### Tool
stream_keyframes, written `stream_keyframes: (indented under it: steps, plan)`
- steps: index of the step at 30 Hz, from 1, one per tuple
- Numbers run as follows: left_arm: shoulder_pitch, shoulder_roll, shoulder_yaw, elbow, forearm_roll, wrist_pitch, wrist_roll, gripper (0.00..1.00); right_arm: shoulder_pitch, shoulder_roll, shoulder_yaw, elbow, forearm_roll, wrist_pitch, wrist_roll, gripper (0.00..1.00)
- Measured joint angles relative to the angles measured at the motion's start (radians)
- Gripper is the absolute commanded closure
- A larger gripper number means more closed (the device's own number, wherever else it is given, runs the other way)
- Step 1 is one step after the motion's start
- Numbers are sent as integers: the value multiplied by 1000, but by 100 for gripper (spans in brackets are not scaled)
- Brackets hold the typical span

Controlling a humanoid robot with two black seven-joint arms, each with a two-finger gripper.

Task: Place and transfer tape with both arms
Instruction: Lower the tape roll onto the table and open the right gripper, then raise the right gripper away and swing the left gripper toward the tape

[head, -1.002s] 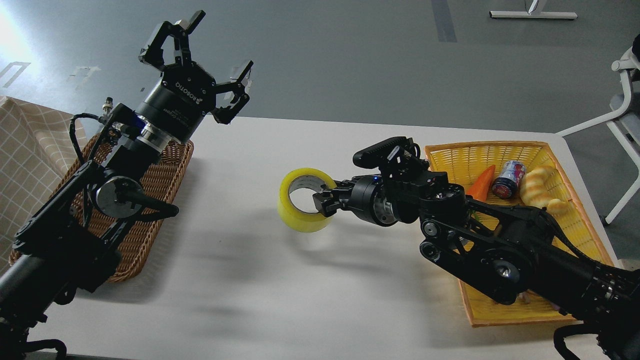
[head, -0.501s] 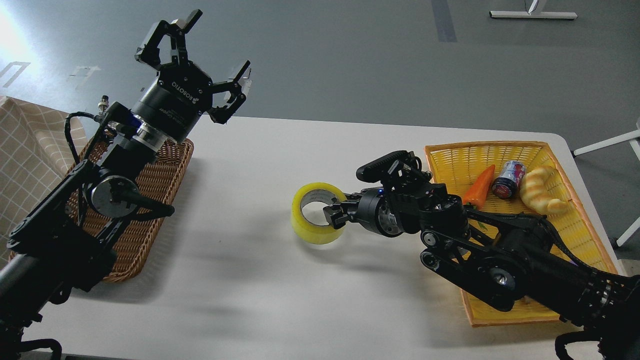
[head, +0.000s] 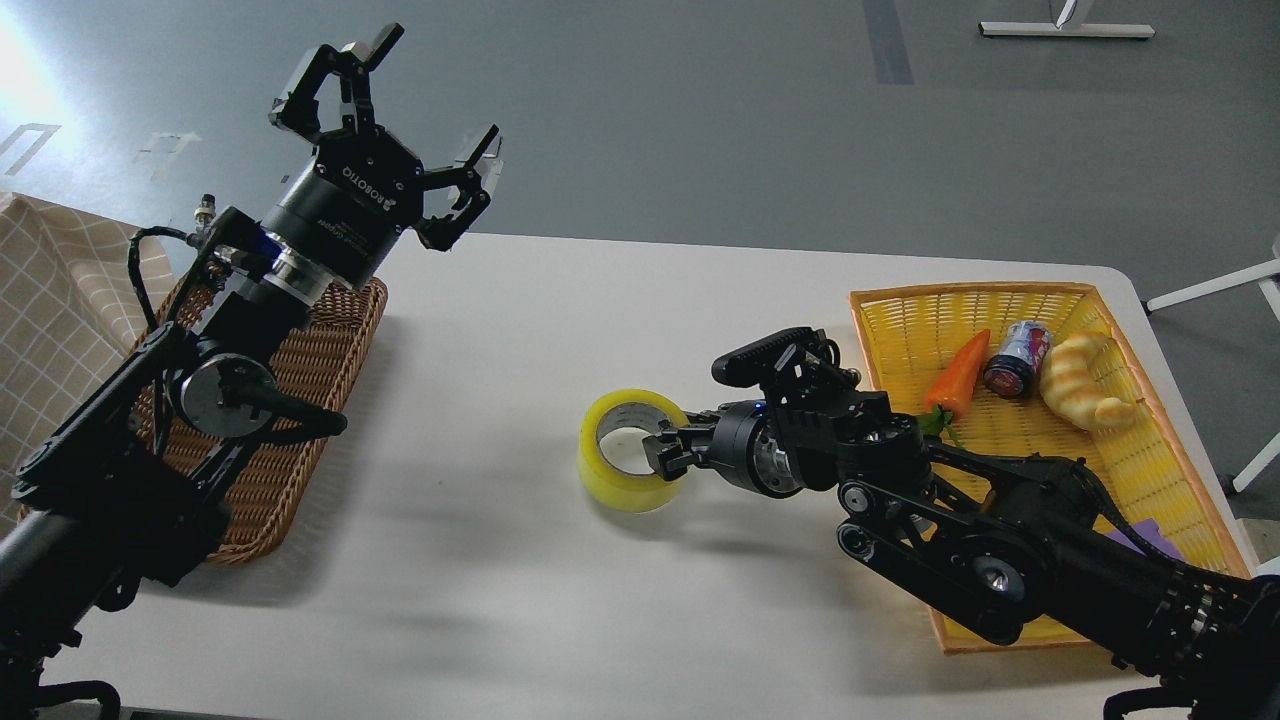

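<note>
The robot's right gripper (head: 668, 455), black and reaching in from the right, is gripping the wide roll of translucent yellow packing tape (head: 630, 453) by its rim, its fingers opening to let go of the roll's wall, with one finger inside the pale core. The roll is sitting low near the middle of the white tabletop (head: 500, 560), tilted; whether it is touching the surface I cannot tell. The left gripper (head: 385, 120), black and marked ROBOTIQ, is hanging high over the far left with its fingers spreading wide, holding nothing. Beneath that arm is lying a brown wicker basket (head: 300, 420). On the right, a yellow woven tray (head: 1000, 300) is holding an orange toy carrot (head: 957, 373), a small can (head: 1015, 360) and a yellowish bread-shaped toy (head: 1082, 385).
</note>
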Motion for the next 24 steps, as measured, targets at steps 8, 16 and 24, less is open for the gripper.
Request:
stream_keyframes:
  steps: [8,16,24]
  plan:
    - [2,38,3,-1,1,-2,0,0,-11,4,54,-2,9,0,1,4]
    - [2,42,-1,1,0,8,3,0,-1,33,180,9,14,0,-4,1]
    - [-11,60,1,-21,209,9,-4,0,-22,0,513,154,27,0,-2,0]
